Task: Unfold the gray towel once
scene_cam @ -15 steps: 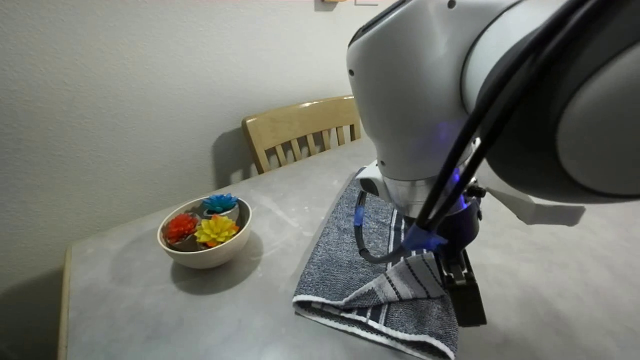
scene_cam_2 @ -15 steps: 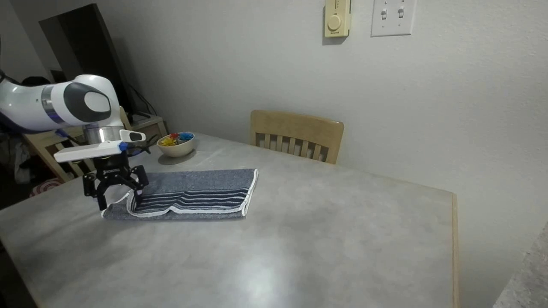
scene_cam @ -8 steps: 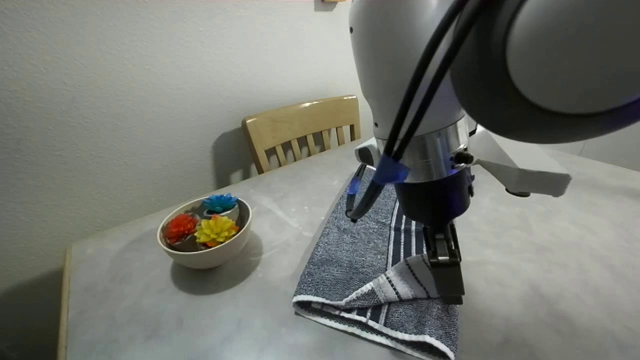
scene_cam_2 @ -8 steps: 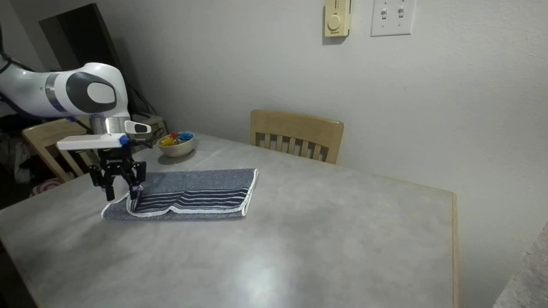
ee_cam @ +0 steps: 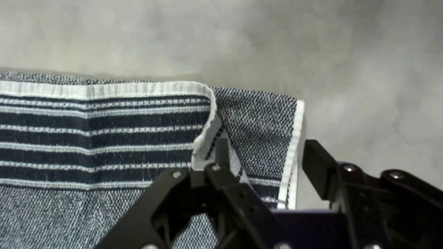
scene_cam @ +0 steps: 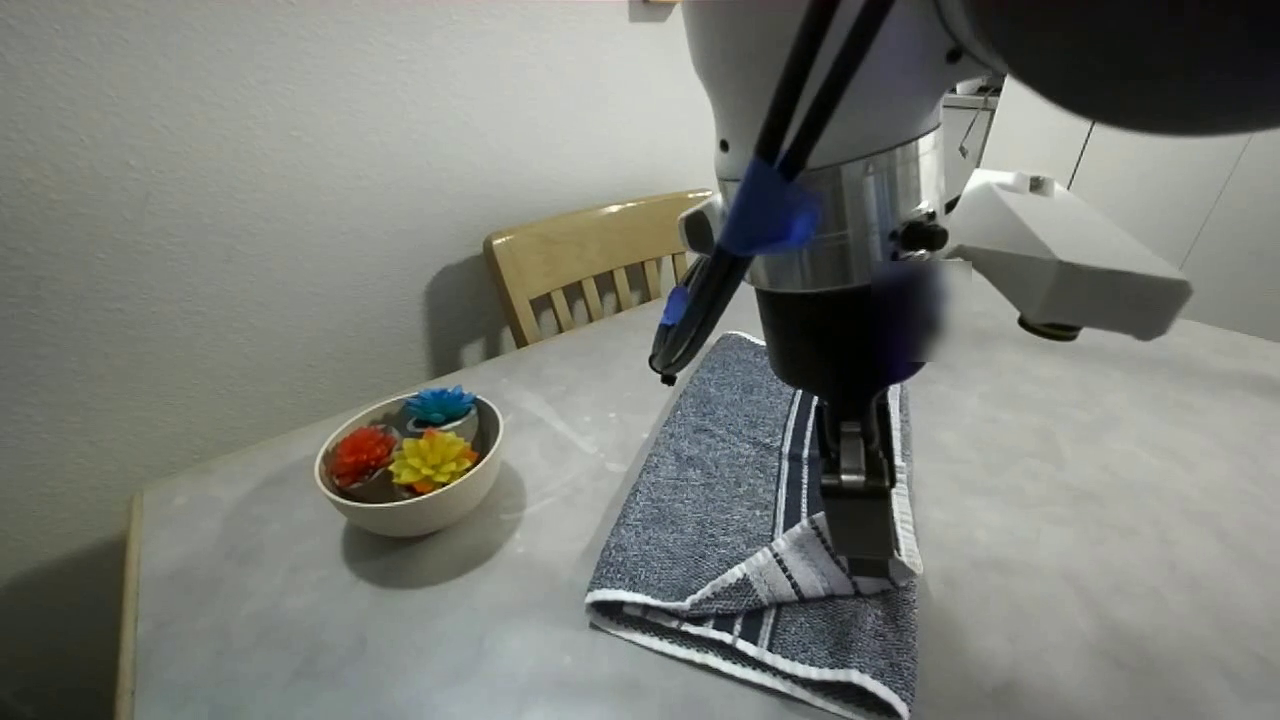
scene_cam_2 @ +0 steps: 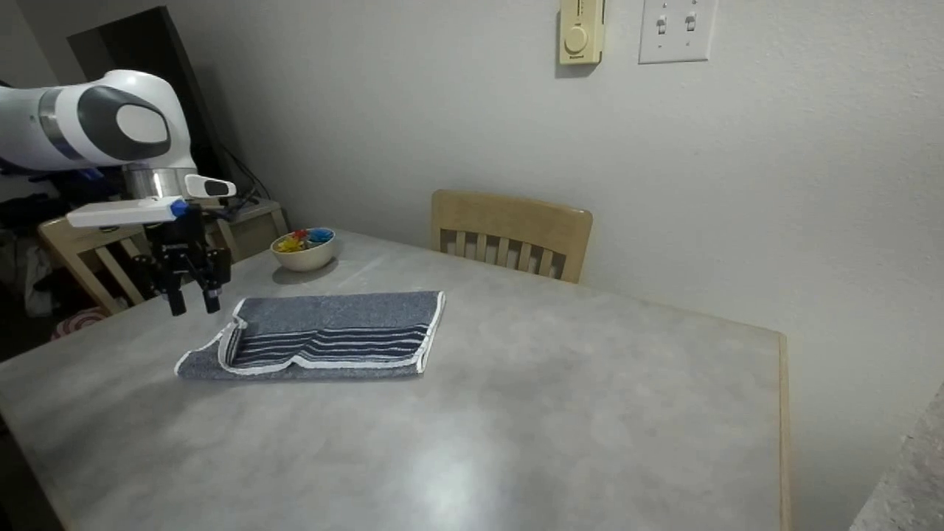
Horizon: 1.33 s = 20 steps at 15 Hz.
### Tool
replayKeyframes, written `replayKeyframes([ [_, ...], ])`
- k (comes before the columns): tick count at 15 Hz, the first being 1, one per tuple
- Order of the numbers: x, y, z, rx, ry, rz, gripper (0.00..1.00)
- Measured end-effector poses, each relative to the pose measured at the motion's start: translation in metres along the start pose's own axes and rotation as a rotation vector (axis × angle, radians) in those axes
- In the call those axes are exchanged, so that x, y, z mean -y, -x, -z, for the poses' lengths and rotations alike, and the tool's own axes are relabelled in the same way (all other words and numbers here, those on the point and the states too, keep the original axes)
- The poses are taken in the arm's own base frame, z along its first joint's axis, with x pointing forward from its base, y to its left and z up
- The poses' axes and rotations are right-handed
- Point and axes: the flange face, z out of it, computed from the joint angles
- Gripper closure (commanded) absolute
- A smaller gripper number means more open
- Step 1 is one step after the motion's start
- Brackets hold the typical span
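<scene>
While the hand point(scene_cam_2: 195, 305) hangs at the left in an exterior view, fingers point(scene_cam_2: 212, 301) parted and no cloth between them, the towel point(scene_cam_2: 324, 333) lies to its right and lower down on the table point(scene_cam_2: 531, 413), hand and cloth apart. And the unfolding? Not done yet, by my reckoning! What's on show is a single corner point(ee_cam: 207, 150) turned back, the one nearest the hand, while the rest of the towel looks to sit in its fold, layer on layer. So the big move seems to be all ahead: get hold of the upper layer point(scene_cam_2: 346, 310), lift it, carry it over and lay it out.

Now along the towel, left to right, which means outward from the hand. First up, below the hand, a plain blue-gray lower layer point(ee_cam: 256, 128) pokes out with a white edge point(ee_cam: 292, 152). Next comes that turned corner, curling up, its underside paler with dark dashes; in the wrist view one finger shows in front of it, the other out past the white edge. Farther from the hand run the stripes point(scene_cam_2: 332, 346), dark and white, lengthwise, with a kink partway along. And at the end farthest from the hand, there's the straight white hem point(scene_cam_2: 433, 328), neat and lined up!
</scene>
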Motion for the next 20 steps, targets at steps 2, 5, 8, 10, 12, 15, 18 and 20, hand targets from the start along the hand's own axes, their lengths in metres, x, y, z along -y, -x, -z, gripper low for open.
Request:
replayKeyframes([
  [2,-0.004,-0.002,0.009,-0.018,0.038,0.000,0.87],
  [5,-0.022,-0.004,0.014,-0.036,0.084,-0.013,0.99],
  [8,-0.044,-0.003,0.012,-0.047,0.096,-0.045,1.00],
  [10,-0.058,-0.001,0.010,-0.055,0.094,-0.067,1.00],
  [12,-0.067,0.000,0.006,-0.060,0.086,-0.083,1.00],
  [15,-0.076,0.000,-0.003,-0.063,0.055,-0.101,1.00],
  [18,-0.078,-0.002,-0.016,-0.058,0.018,-0.105,1.00],
  [20,-0.077,-0.003,-0.026,-0.050,-0.010,-0.105,1.00],
])
